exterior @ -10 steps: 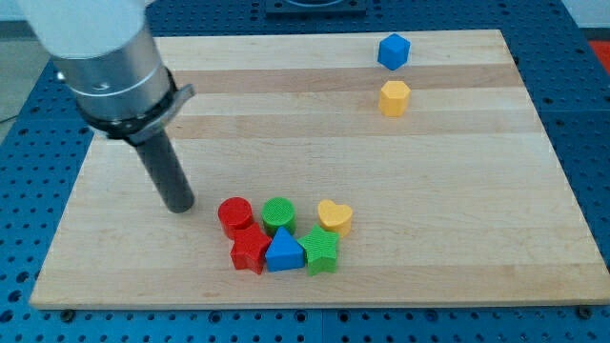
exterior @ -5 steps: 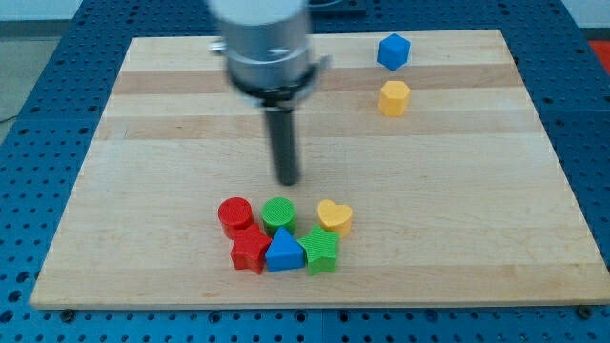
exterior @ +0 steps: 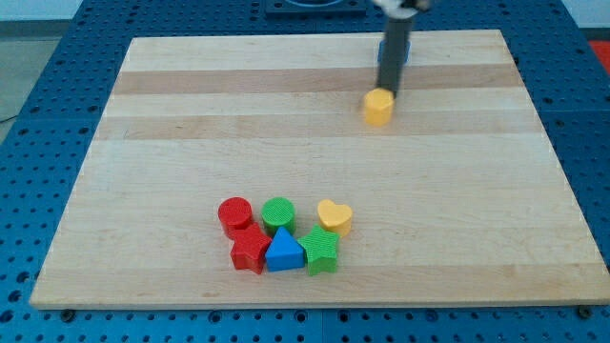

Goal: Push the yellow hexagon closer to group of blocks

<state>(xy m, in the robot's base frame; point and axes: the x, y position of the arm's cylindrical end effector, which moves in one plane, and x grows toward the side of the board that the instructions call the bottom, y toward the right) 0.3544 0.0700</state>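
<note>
Wooden board (exterior: 172, 114): my tip (exterior: 388, 91) touching yellow hexagon (exterior: 378, 108).

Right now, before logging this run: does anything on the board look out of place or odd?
Only the yellow hexagon and the blue cube sit apart from the cluster around the green cylinder; my tip touches the hexagon's upper-right. Nothing damaged.

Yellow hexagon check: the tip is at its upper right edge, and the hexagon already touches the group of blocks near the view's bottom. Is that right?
Not quite. The camera view shows my tip at the upper right edge of the yellow hexagon, but the hexagon does not touch the group. It sits well apart, toward the view's top, with bare board between it and the yellow heart.
</note>
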